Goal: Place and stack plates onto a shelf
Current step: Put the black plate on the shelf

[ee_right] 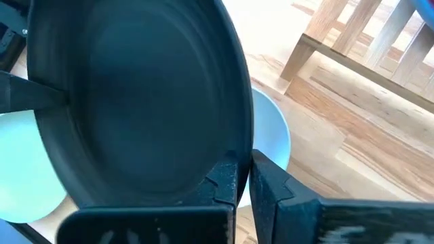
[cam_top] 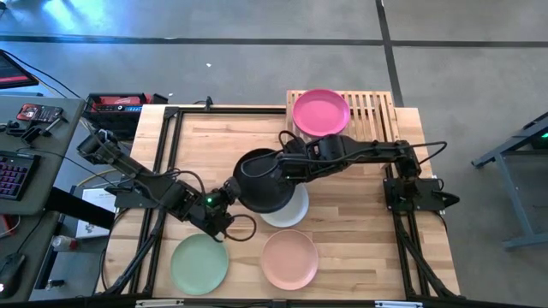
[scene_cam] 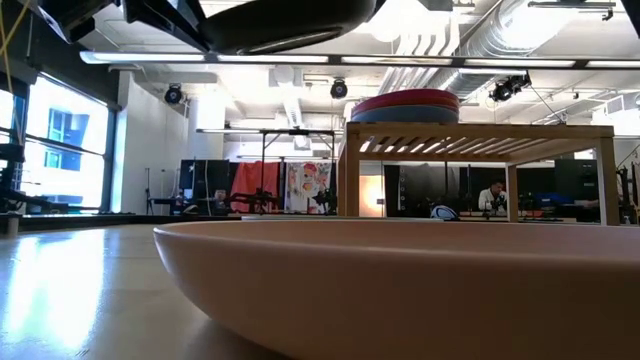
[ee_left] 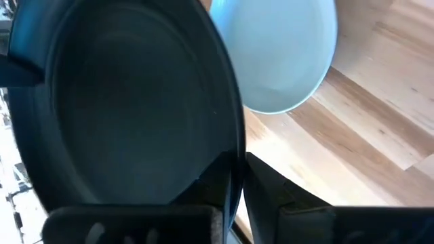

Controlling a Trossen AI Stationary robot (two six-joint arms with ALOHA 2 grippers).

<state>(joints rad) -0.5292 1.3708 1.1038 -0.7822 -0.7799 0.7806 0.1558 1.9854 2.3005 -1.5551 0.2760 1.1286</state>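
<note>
Round, matte black plate (cam_top: 261, 181), raised tilted above the desk (cam_top: 360, 224). Rim pinched from both sides: right jaws closed tight on it, left jaws gripping the opposite edge.

off-white plate (cam_top: 294, 208) half hidden under black plate (cam_top: 262, 180), stack's lower plates unclear

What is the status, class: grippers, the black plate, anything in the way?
Right gripper shut on the black plate, mid-table, above the off-white plate. Left gripper also pinching its rim. Shelf already holds a stack, magenta plate on top.
</note>
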